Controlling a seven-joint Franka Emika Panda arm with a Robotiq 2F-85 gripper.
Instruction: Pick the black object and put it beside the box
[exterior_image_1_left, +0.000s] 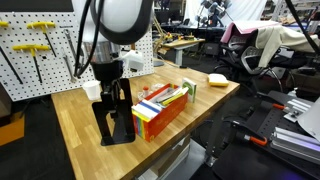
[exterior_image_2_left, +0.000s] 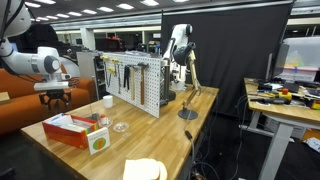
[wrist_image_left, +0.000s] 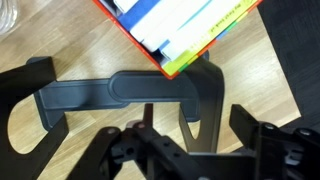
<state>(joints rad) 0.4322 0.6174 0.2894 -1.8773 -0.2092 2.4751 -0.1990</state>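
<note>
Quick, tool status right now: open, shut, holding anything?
Tool: open, fingers spread, holding nothing; the black object stands directly under it, beside the box.

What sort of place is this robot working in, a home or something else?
Probably a lab or workshop: a pegboard hung with hand tools, a wooden workbench, and a monitor on a cluttered desk.

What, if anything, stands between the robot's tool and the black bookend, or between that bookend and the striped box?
Nothing visible does. The tool hangs directly above the thin black sheet-metal L-shaped bookend, which already stands right beside the long, colourfully striped rectangular box on the wooden table.
</note>
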